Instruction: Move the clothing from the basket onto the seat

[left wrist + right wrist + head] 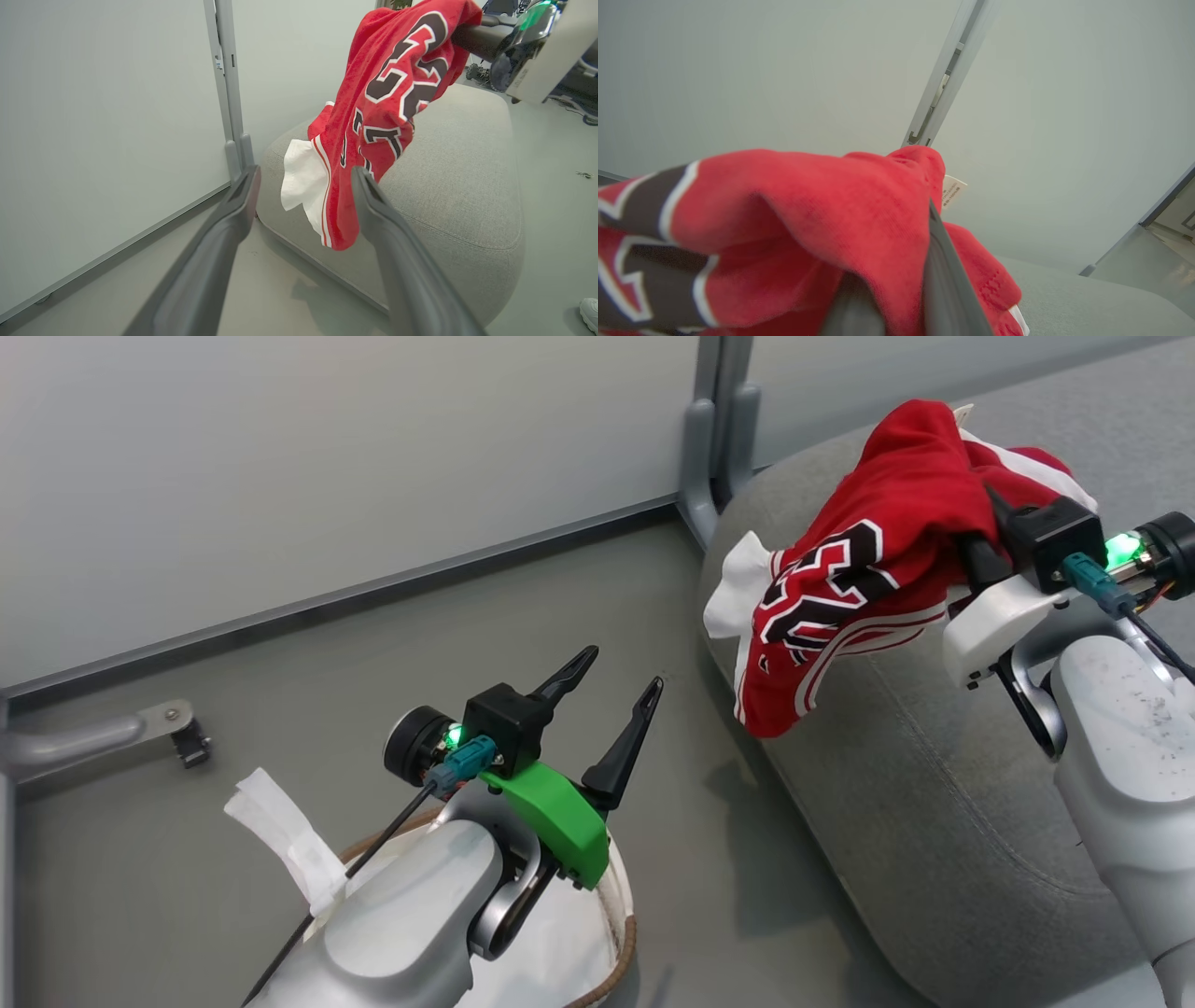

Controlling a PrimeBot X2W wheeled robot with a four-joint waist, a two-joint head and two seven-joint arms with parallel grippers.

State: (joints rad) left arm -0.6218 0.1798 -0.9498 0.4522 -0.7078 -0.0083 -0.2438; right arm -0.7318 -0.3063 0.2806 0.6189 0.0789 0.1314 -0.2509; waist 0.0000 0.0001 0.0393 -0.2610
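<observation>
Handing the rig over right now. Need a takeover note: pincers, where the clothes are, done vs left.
Left pincer: open, empty, above the basket.
Right pincer: shut on the red jersey, which hangs over the edge of the seat, not released.
White fabric shows in the same bundle; I cannot tell if the second garment is in it.
Basket: white cloth shows in it; the left arm hides the rest.
Done: jersey is out of the basket and over the seat.
Left: lay it on the seat, open the right pincer, check the basket for anything red.
</observation>
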